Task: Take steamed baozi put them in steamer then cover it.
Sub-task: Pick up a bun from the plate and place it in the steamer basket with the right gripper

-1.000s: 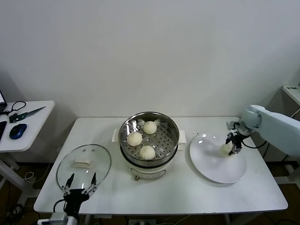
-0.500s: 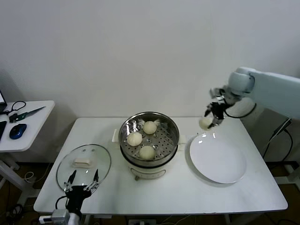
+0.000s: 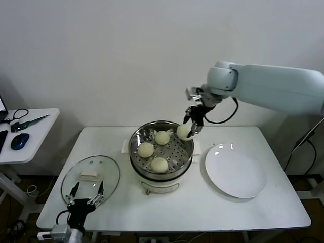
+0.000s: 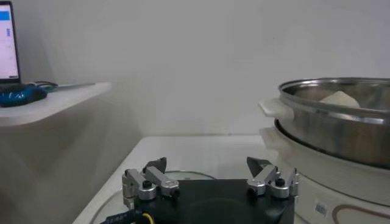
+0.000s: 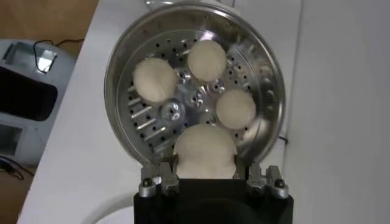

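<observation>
White wall stands behind our white table (image 3: pixel 202 212), where the steamer (image 3: pixel 161 174) sits at the middle on its cream base. Our right arm reaches in from the right, high across the table, its forearm bending downward at the wrist so the right gripper (image 3: pixel 189 130) hangs over the pot's right rim. Its fingers are closed partway around one steamed baozi (image 5: pixel 205 152), held above the perforated tray. Three more buns (image 3: pixel 159 164) lie on that tray, apart from one another. Right of the steamer lies a flat white plate (image 3: pixel 235 172). The cover (image 3: pixel 90 176) rests flat on the table left of the pot. Our left gripper (image 3: pixel 86 195) waits low at the table's near left edge, just beside the cover, fingers spread wide and holding nothing.
</observation>
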`<state>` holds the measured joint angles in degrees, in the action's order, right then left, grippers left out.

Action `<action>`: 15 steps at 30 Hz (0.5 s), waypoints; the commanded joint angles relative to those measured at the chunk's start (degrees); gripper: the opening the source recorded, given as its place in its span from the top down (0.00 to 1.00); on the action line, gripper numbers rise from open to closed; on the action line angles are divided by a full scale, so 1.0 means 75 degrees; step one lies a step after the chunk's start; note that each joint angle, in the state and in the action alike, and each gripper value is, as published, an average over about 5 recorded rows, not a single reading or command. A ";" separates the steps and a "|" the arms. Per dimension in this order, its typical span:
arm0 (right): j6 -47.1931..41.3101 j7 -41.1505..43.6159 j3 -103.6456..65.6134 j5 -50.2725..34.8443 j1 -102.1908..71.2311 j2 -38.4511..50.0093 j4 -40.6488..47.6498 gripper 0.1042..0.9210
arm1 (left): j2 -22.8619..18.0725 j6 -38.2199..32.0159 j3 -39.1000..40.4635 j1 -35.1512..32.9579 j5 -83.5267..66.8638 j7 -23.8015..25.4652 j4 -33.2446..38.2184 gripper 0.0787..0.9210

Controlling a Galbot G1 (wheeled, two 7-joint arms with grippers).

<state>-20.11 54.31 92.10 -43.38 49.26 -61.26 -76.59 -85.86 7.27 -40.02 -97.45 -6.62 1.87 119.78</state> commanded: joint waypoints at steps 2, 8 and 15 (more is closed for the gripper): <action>-0.0399 -0.0475 -0.0007 0.0211 -0.0902 -0.0927 0.0309 0.35 | 0.0004 0.0003 -0.0045 -0.0036 -0.0046 0.0003 0.0062 0.12; -0.0330 -0.0371 0.0015 0.0576 -0.1193 -0.1139 0.0991 0.35 | 0.0029 0.0053 -0.0062 0.0036 -0.0068 0.0017 0.0067 0.12; -0.0321 -0.0215 0.0136 0.0572 -0.1269 -0.1061 0.0922 0.35 | 0.0030 0.0076 -0.0102 0.0066 -0.0145 0.0026 0.0073 0.12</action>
<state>-21.94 52.69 92.75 -40.46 42.18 -67.33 -72.02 -85.58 7.78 -40.88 -96.94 -7.78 2.03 120.05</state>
